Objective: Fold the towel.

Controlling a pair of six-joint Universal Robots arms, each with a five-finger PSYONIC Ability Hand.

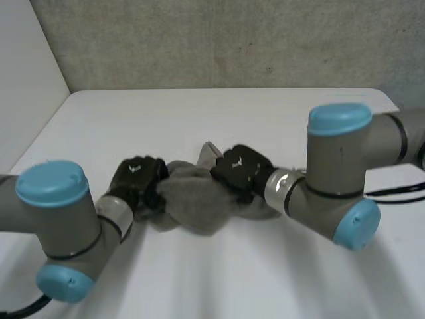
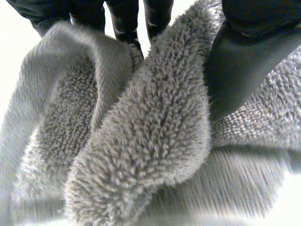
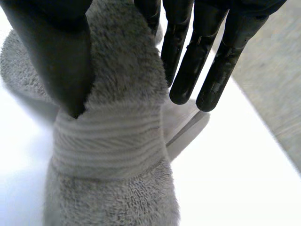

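White table (image 1: 199,119), bare wall behind. Grey towel (image 1: 199,199) bunched at mid-table, raised between both hands. Left hand (image 1: 136,179) at its left end, thumb and fingers pinching a thick fold. Right hand (image 1: 239,169) at the right end, thumb clamping the banded hem against straight fingers.

You have: table (image 1: 199,119), white, one. On it: towel (image 1: 196,203), grey, fluffy, bunched in heap, mid-table.
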